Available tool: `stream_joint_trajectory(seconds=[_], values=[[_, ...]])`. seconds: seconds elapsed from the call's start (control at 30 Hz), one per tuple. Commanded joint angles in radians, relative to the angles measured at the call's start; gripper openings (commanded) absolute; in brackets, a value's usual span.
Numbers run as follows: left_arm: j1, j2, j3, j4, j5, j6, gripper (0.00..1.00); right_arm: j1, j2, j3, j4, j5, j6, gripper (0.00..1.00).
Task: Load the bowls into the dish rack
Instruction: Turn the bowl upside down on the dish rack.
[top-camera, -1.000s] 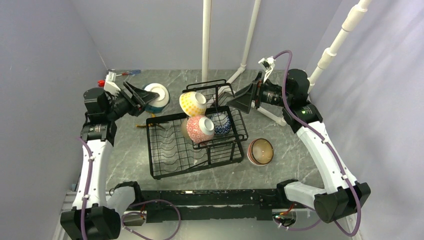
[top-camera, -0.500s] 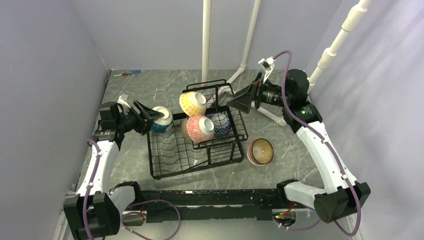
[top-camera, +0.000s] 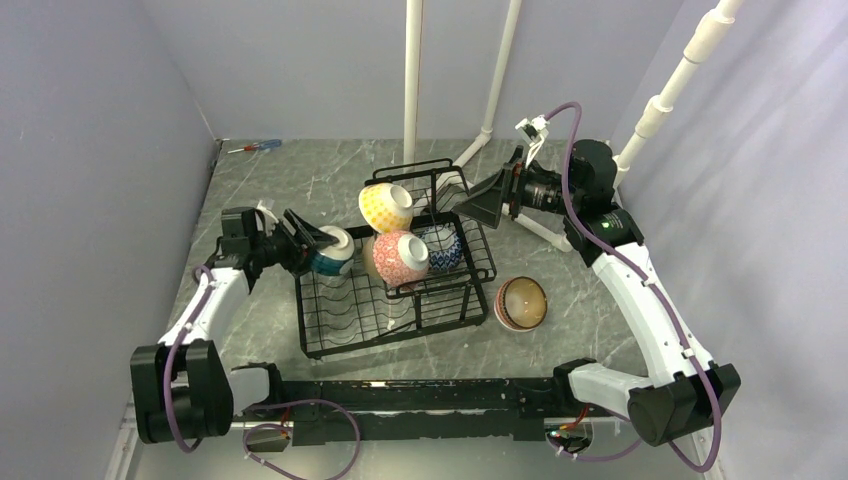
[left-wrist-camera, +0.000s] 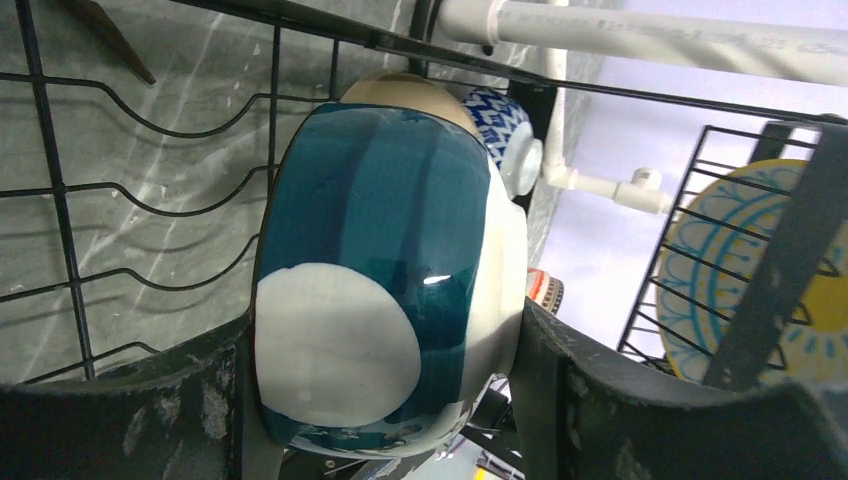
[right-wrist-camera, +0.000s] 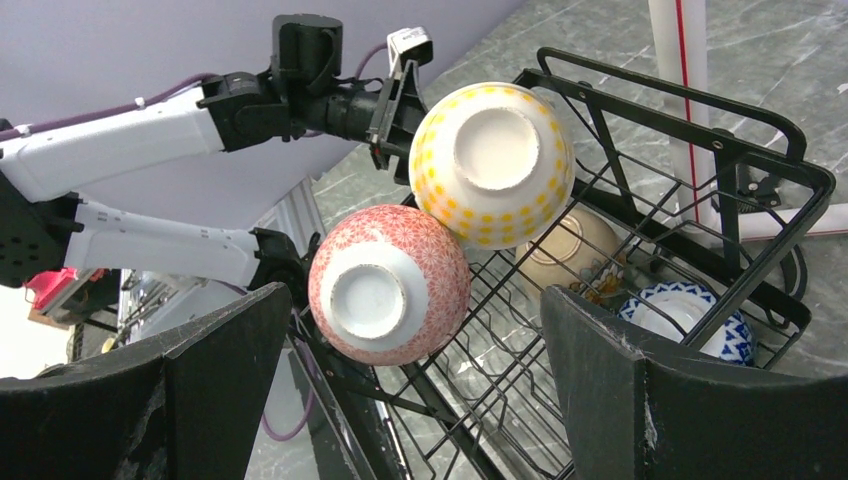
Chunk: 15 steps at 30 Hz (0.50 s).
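Swinging in from the far corner, the left hand (top-camera: 312, 243) is squeezing the teal bowl (left-wrist-camera: 385, 230) over the dish rack (top-camera: 390, 338), at its nine o'clock edge. Lowering it between the wires probably comes next.

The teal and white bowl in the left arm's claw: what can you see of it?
The teal and white bowl looks like glossy glazed ceramic: teal with darker bands, one big round white patch and a white edge. It lies on its side, clamped in the left gripper, over the far left corner of the black wire dish rack. Whether it touches the wires cannot be told.
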Motion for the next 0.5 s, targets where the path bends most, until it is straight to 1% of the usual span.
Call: stream_joint_trajectory(seconds=[0.0, 0.47], values=[[-0.033, 0.036, 0.028, 0.091, -0.001, 0.031, 0.03, -0.004, -0.001, -0.004, 0.031, -0.001, -0.008, 1.00], [-0.078, 0.101, 0.045, 0.072, -0.100, 0.113, 0.03, -0.004, 0.013, -0.006, 0.035, -0.005, -0.015, 1.00]])
